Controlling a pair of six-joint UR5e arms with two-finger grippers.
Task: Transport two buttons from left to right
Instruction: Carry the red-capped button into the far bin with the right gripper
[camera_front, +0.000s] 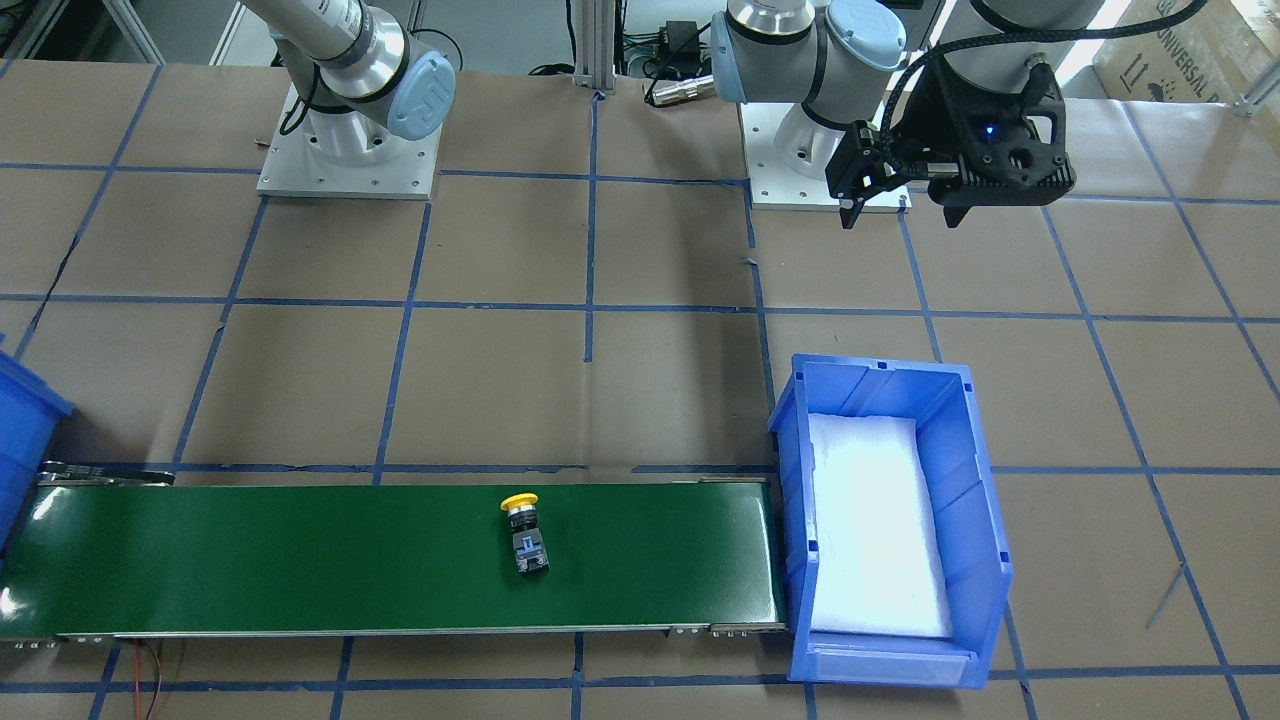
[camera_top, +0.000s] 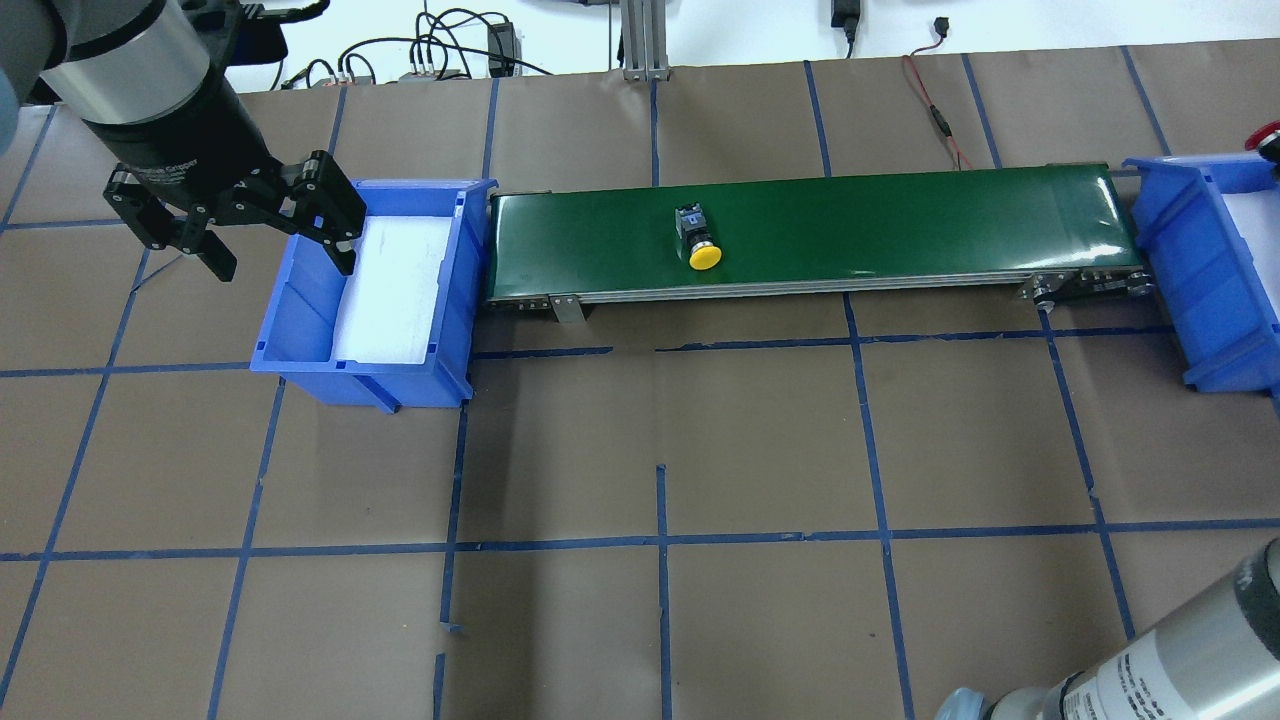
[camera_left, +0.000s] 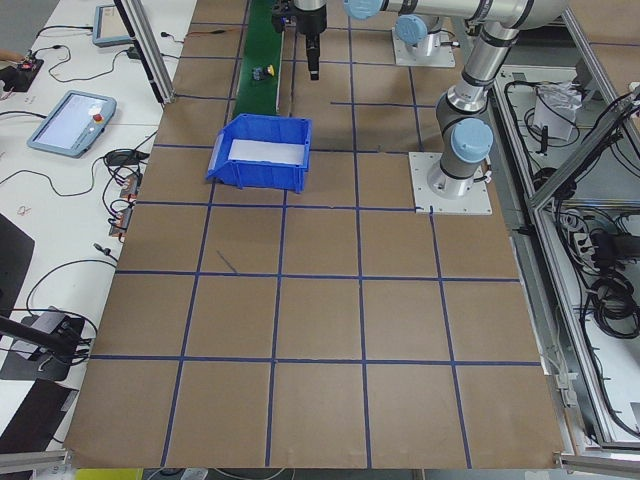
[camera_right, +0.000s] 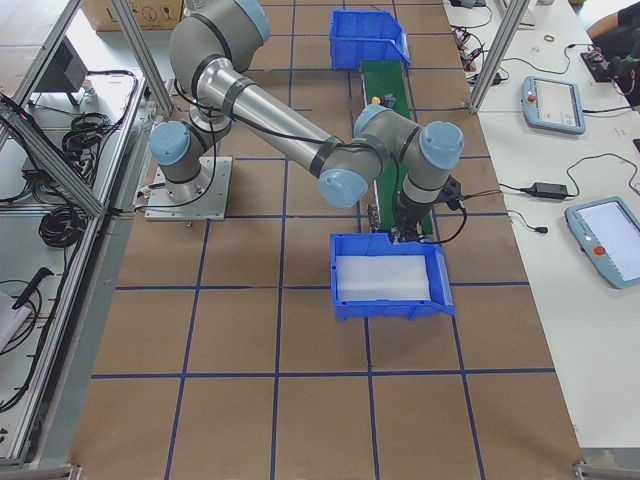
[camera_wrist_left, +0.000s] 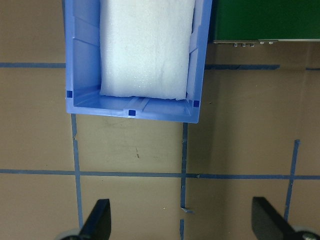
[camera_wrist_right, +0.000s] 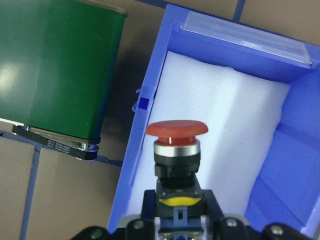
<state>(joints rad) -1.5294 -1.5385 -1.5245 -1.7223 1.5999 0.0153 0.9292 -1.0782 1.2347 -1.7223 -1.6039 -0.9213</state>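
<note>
The yellow button (camera_top: 697, 240) lies on its side near the middle of the green conveyor belt (camera_top: 900, 215), and also shows in the front view (camera_front: 525, 535). The red button (camera_wrist_right: 176, 137) is held on its side in my right gripper (camera_wrist_right: 177, 210), which is shut on its black body above the white foam of the right blue bin (camera_wrist_right: 150, 150). Its red cap shows at the overhead view's right edge (camera_top: 1268, 135). My left gripper (camera_top: 285, 265) is open and empty, raised over the table on the robot's side of the left blue bin (camera_wrist_left: 132, 112). Its fingers (camera_wrist_left: 97, 222) are spread wide.
The left bin (camera_top: 300, 350) holds only white foam and touches the belt's left end. The right bin (camera_top: 1190, 270) stands at the belt's right end. Brown paper with blue tape lines (camera_top: 660, 540) covers the table. Cables lie beyond the belt (camera_top: 930, 100).
</note>
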